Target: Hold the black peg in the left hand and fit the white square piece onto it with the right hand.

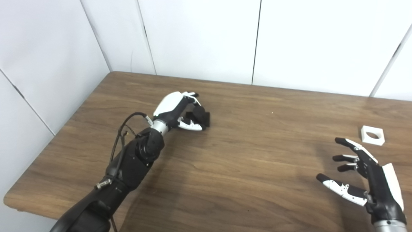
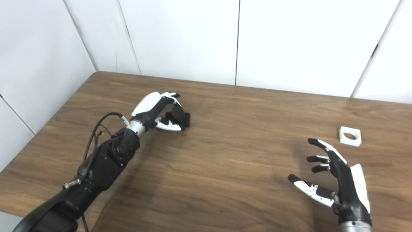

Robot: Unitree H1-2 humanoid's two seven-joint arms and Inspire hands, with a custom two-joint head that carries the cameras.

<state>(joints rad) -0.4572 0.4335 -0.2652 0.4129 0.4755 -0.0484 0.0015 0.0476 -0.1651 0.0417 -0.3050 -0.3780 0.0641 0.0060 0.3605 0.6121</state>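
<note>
Wooden table (image 1: 251,161), black peg (image 1: 201,116), left hand (image 1: 178,109)

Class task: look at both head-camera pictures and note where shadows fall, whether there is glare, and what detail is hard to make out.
Left eye view: soft, even light; faint shadows on the table beside the left hand and right hand; no harsh glare. Right eye view: the black peg merges with the left hand's dark fingers, so the grip is hard to read; the white square piece stays crisp.
</note>
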